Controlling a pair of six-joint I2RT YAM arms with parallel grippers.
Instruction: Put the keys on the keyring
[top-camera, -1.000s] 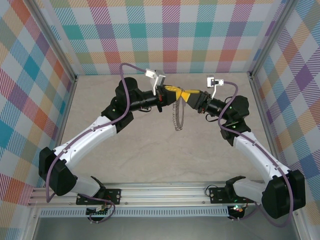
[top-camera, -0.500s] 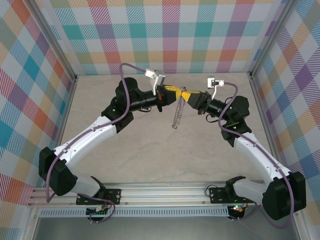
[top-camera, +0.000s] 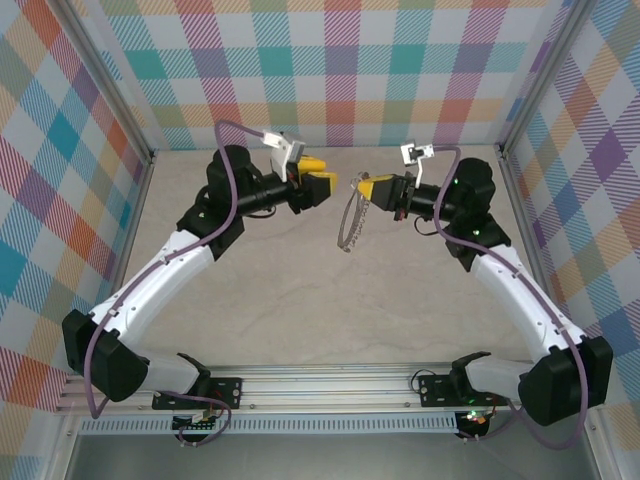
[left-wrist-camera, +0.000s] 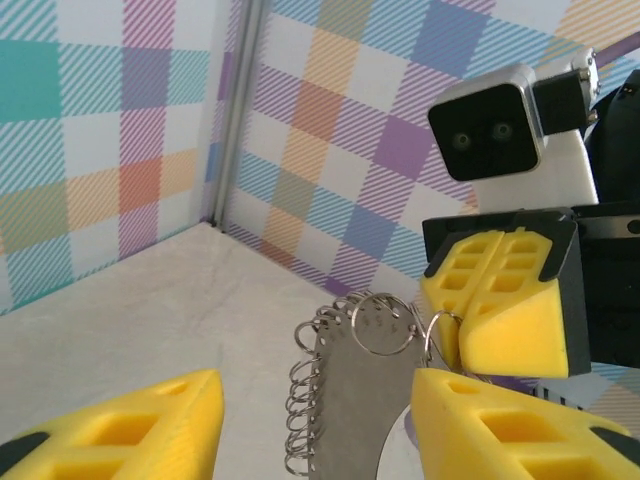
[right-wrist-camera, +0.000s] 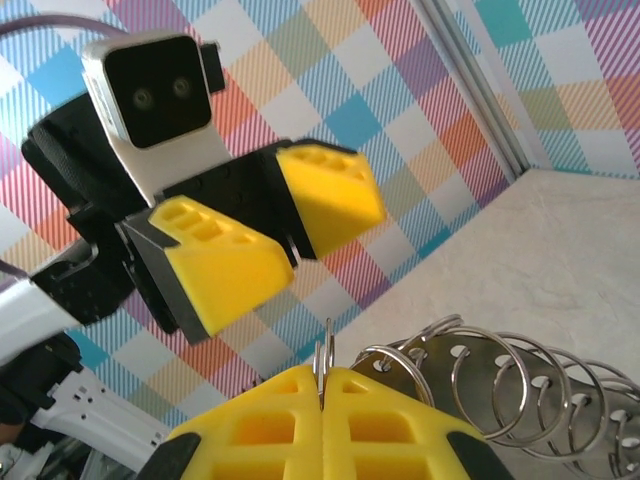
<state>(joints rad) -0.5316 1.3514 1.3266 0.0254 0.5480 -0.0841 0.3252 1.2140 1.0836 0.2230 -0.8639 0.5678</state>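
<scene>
Thin silver keyring (top-camera: 347, 225), rim fringed with small wire rings, seen edge-on

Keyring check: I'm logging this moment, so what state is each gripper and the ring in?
left gripper: open, holding nothing, apart from the keyring.
right gripper: shut on a small ring at the keyring's rim.
keyring: hanging from the right gripper, small rings strung along its edge.
</scene>
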